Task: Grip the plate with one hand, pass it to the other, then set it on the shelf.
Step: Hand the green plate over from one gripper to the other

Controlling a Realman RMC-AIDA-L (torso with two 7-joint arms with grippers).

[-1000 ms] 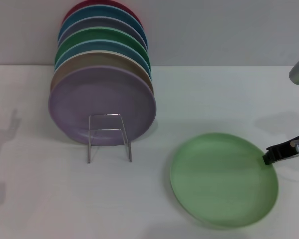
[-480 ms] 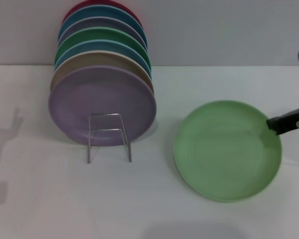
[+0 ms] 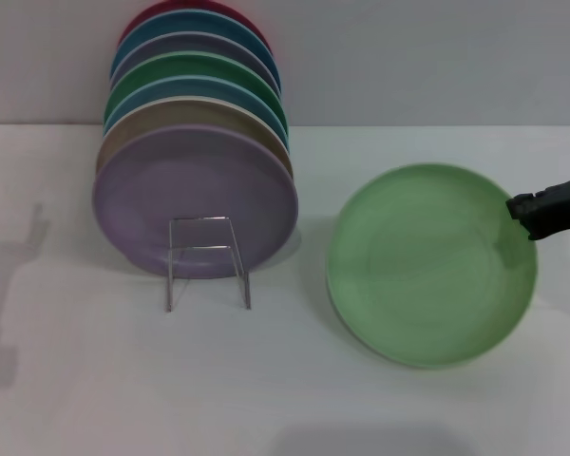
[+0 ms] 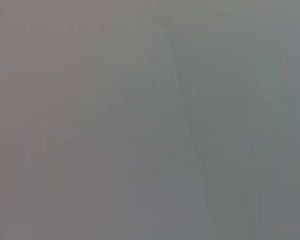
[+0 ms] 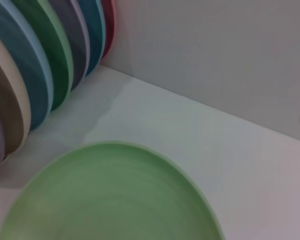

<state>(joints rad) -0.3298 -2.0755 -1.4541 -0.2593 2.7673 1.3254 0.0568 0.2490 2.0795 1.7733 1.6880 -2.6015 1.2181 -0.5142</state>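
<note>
The light mint-green plate [image 3: 427, 266] hangs above the white table at the right, tilted so that its face shows in the head view. My right gripper [image 3: 524, 215], slim and black, comes in from the right edge and is shut on the plate's right rim. The right wrist view shows the same plate [image 5: 110, 200] from close up, but not the gripper's own fingers. The shelf [image 3: 207, 261] is a clear wire rack at the left. The left gripper appears in no view; the left wrist view shows only flat grey.
Several plates stand on edge in the rack, a lilac plate [image 3: 195, 195] at the front and a darker green plate [image 3: 199, 71] farther back. The row of plates [image 5: 35, 75] also shows in the right wrist view. A grey wall [image 3: 408, 57] runs behind the table.
The right gripper has lifted the green plate off the table and carried it up and back, tilting its face more toward the head camera.
</note>
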